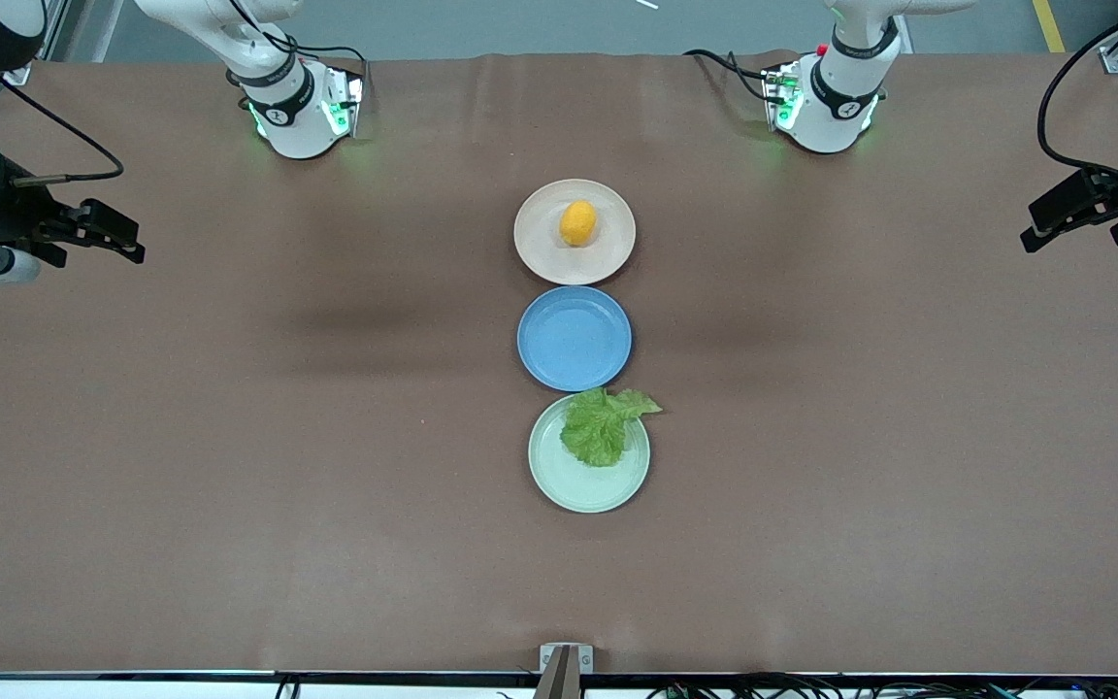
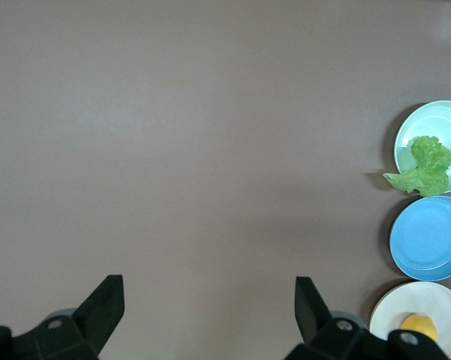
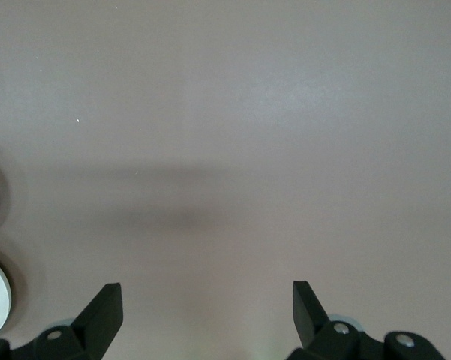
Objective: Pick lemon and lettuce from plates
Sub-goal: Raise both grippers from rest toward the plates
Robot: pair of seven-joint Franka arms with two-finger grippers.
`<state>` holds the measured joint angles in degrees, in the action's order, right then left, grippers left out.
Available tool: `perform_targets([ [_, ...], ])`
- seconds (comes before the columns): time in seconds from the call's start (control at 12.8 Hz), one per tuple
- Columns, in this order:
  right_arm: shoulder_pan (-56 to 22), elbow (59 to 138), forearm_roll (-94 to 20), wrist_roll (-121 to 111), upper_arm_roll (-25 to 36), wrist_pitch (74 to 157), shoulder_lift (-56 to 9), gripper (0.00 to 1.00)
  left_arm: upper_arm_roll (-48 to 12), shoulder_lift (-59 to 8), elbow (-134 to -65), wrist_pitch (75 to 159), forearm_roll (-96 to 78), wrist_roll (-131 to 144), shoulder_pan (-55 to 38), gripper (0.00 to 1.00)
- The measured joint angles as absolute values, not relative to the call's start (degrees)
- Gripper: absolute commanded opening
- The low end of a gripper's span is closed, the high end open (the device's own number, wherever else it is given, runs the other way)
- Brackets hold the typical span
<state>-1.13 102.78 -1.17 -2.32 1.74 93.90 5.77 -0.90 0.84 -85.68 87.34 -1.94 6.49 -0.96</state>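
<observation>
The lemon lies on the beige-pink plate, the plate nearest the robots' bases. The lettuce lies on the mint green plate, nearest the front camera, with one leaf tip hanging over the rim. My left gripper is open and empty over bare table at the left arm's end. My right gripper is open and empty over bare table at the right arm's end. The left wrist view shows the open gripper, the lettuce, the green plate and the lemon.
An empty blue plate sits between the two plates, its rim close to both. It also shows in the left wrist view. The right wrist view shows my open gripper over the brown table cover.
</observation>
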Motion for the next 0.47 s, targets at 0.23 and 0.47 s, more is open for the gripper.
perform_targets([
  [0.23, -1.13, 102.62, -1.17, -2.32, 1.74, 93.96, 5.77, 1.00, -0.91, 0.84, -85.68, 87.39, -1.94, 6.48, -0.96, 1.00],
  [0.47, -1.13, 102.09, -1.17, -2.32, 1.75, 94.14, 5.27, 1.00, -0.91, 0.84, -85.67, 87.39, -1.94, 6.48, -0.97, 1.00],
])
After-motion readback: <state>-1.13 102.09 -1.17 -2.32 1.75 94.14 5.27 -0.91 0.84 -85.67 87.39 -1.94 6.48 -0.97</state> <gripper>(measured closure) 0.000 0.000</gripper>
